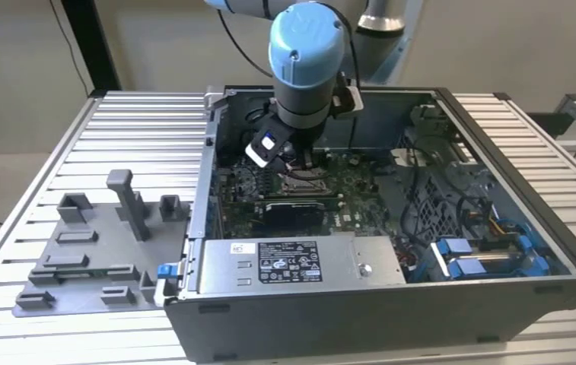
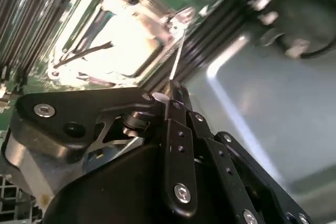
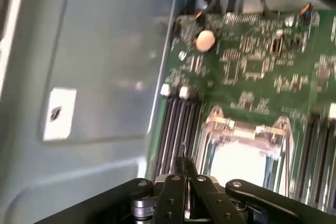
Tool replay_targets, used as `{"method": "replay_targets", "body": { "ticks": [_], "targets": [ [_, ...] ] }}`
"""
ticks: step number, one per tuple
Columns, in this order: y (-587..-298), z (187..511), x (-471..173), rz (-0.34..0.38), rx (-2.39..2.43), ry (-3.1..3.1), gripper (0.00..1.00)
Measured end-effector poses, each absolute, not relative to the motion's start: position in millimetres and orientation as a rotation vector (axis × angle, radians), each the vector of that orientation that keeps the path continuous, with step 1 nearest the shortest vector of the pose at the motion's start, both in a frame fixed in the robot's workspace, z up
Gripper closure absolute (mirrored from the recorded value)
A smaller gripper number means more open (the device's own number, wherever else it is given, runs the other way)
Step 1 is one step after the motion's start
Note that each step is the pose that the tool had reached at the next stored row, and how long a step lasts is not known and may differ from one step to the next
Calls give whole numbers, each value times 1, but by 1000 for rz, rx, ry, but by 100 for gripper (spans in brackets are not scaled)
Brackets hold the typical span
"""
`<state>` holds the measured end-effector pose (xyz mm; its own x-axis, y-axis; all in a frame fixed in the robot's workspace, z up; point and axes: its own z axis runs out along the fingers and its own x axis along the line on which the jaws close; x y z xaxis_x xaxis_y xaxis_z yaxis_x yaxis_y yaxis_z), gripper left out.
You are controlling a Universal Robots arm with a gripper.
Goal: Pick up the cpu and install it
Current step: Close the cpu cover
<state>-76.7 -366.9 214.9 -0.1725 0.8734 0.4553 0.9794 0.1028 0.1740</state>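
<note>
My gripper point(image 1: 298, 161) hangs tilted inside the open computer case point(image 1: 531, 144), just above the square metal socket frame point(image 1: 303, 181) on the green motherboard. In the second wrist view its black fingers point(image 2: 181, 124) are pressed together, and a thin pale sliver, the socket's metal lever, sticks out from the gripper point(image 2: 173, 85) tips. The socket point(image 2: 115, 40) lies right beyond it, glaring bright under the light. In the first wrist view the gripper point(image 3: 184, 160) points at the edge of the socket point(image 3: 241, 156), beside the dark memory slots point(image 3: 178, 124).
A grey plastic fixture point(image 1: 84, 251) with upright blocks sits on the slatted table at the exterior view's left. Inside the case, a power supply point(image 1: 288, 262) lies at the front and blue drive brackets point(image 1: 481, 255) at the exterior view's right. Cables run near the back wall.
</note>
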Motion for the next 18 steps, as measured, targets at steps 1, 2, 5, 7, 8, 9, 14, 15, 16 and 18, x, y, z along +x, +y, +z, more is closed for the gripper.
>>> {"method": "replay_targets", "body": {
  "ticks": [1, 2, 5, 7, 8, 9, 14, 15, 16, 18],
  "targets": [
    [-367, 216, -82, -648, -1847, -2142, 100],
    [-367, 216, -86, -648, -1847, -2142, 100],
    [-367, 216, -100, -648, -1847, -2142, 100],
    [-367, 216, -107, -648, -1847, -2143, 100],
    [-367, 216, -108, -650, -1847, -2144, 100],
    [-367, 215, -108, -651, -1846, -2145, 100],
    [-365, 214, -105, -615, -1861, -2168, 100],
    [-365, 214, -103, -597, -1863, -2164, 100],
    [-365, 214, -102, -579, -1861, -2153, 100],
    [-365, 214, -100, -544, -1857, -2132, 100]
  ]
}}
